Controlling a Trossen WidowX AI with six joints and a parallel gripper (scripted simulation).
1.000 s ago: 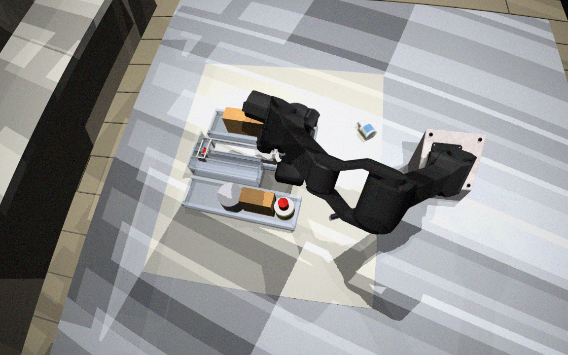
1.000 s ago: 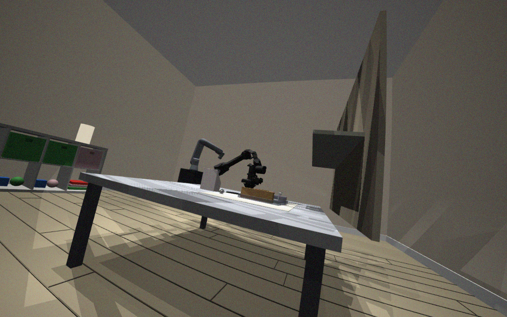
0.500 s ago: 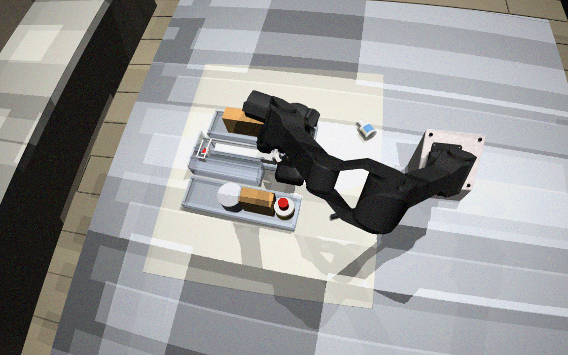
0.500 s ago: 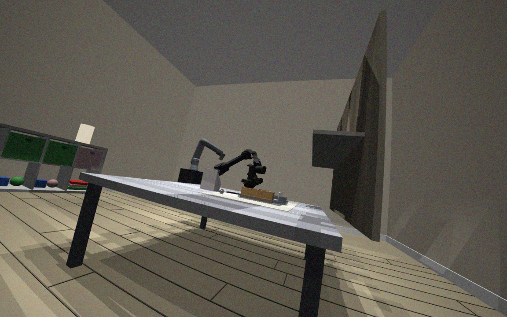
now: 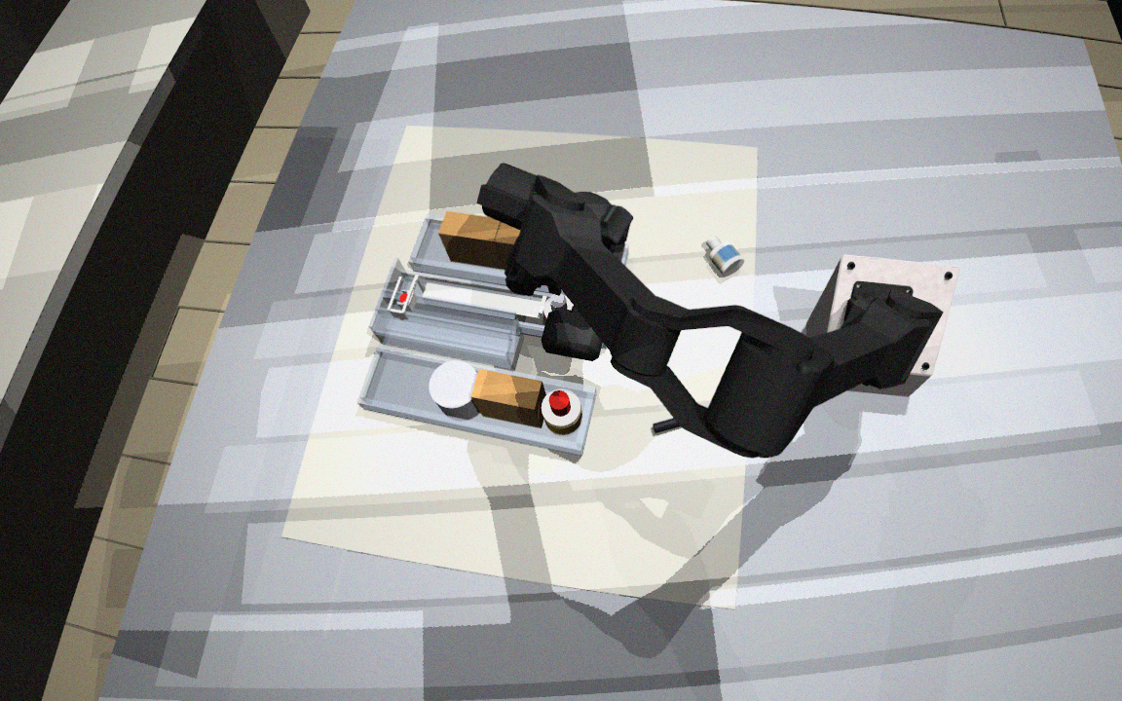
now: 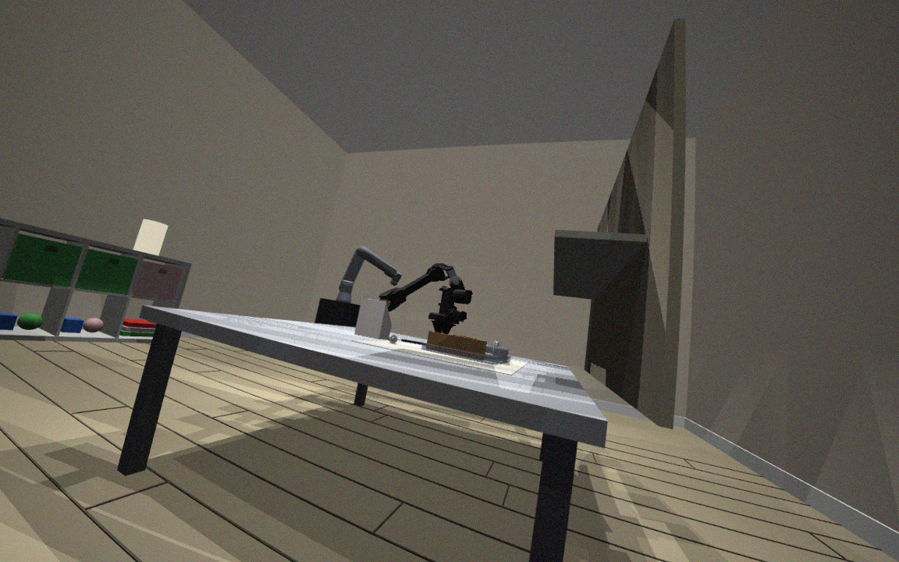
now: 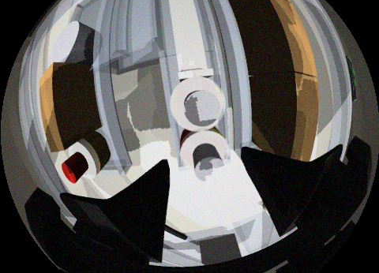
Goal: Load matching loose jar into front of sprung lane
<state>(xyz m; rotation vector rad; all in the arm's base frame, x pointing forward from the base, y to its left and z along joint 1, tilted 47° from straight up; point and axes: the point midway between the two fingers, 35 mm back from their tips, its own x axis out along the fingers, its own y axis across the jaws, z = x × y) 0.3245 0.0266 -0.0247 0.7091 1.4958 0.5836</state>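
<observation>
The old jar, with white shoulder and grey cap, stands in the sprung lane in front of the white pusher plate. The matching new jar stands right in front of it at the lane's front end; the two look touching or nearly so. A strip of dark red side shows between them. My gripper is open, its fingers on both sides of the new jar with gaps visible. The front stop is not clearly visible. In the top view the arm hides the new jar.
A lane beside adjoins the sprung one. A tray holds a white cylinder, a wooden block and a red-capped jar. Wooden blocks flank the other side. A blue-labelled jar lies near the base.
</observation>
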